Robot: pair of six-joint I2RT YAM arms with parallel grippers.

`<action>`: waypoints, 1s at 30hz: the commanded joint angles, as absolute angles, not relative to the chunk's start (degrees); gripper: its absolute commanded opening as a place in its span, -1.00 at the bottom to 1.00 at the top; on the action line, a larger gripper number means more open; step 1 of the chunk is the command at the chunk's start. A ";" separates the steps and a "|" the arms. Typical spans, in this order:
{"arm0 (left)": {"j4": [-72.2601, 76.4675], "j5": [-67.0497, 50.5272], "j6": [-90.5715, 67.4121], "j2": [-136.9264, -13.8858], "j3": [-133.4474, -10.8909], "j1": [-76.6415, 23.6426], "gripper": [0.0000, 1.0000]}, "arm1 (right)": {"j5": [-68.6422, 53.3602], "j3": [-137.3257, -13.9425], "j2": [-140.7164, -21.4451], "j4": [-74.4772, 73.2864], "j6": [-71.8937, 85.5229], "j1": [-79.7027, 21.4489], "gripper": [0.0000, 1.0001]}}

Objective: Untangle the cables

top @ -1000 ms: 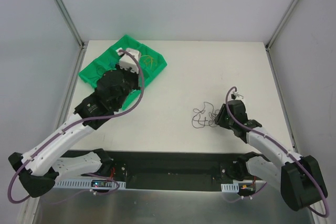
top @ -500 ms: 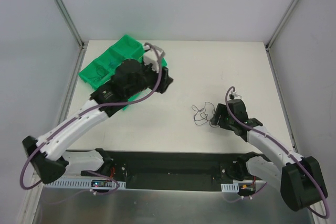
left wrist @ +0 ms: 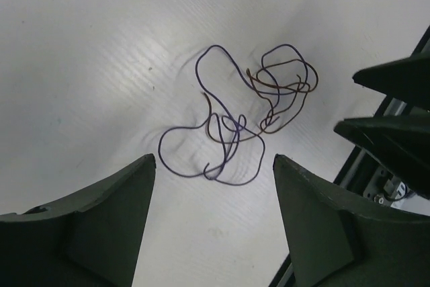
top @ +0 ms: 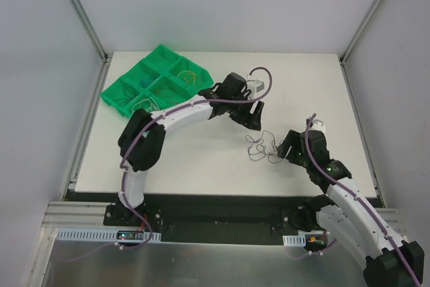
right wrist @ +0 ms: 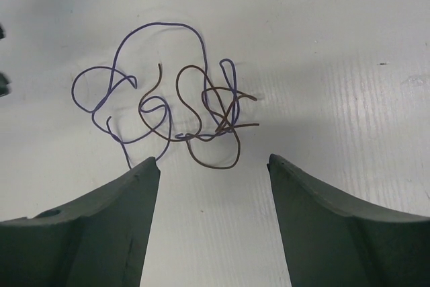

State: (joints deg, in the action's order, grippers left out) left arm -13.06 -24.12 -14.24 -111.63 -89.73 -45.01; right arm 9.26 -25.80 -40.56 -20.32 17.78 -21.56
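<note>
Table: white top (top: 201, 146) boxed in by pale grey walls (top: 222, 5), with both arm bases at the near edge.
Green tray: a divided tray (top: 115, 92) sits askew at the far left corner; thin wires lie in some of its compartments.
Tangle: a loose knot of thin cables (top: 263, 147) lies flat on the table, right of centre, between the two grippers.
Purple cable: the longer strand (right wrist: 161, 25) runs in wide loops around the outside of the knot and through its middle.
Brown cable: a shorter strand (right wrist: 215, 165) curls on one side of the knot and crosses the purple one several times.
Left gripper: reaching across from the tray side, it (top: 255, 120) hangs just above the far edge of the tangle; jaws spread wide, nothing held (left wrist: 213, 159).
Right gripper: low beside the tangle's right edge (top: 285, 150), jaws spread wide and holding nothing, the knot just beyond its tips (right wrist: 213, 159).
Shared view: the right gripper's dark fingers (left wrist: 393, 139) show at the right edge of the left wrist view, apart from the cables.
</note>
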 commanded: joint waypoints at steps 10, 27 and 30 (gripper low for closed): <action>-12.57 -32.08 -17.22 -127.70 -101.87 -47.99 -0.03 | 6.86 -26.01 -43.76 -20.74 16.61 -21.18 0.37; -13.01 -33.92 -11.34 -106.98 -88.69 -48.43 -1.00 | 4.66 -31.99 -64.60 -16.35 19.24 -21.62 0.37; -12.92 -34.45 -12.04 -102.67 -85.88 -48.43 -1.00 | 4.92 -32.61 -65.21 -14.68 20.74 -22.15 0.36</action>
